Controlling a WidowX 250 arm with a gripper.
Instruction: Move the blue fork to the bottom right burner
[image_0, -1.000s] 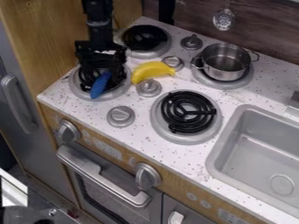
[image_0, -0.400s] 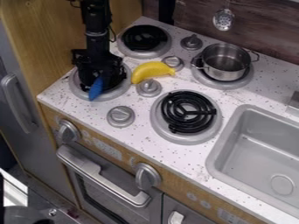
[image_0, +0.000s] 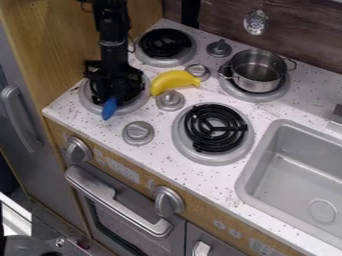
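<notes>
The gripper is hanging over the burner nearest the counter's front left corner; it is partly closed, holding the blue fork. The blue fork is poking out beneath. Grasping seems under way; next calls for lifting, then carrying toward the front burner beside the sink.

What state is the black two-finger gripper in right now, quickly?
Black two-finger gripper: low over the round, grey-rimmed front left burner, right at the slim blue fork; partly closed, holding it.
</notes>
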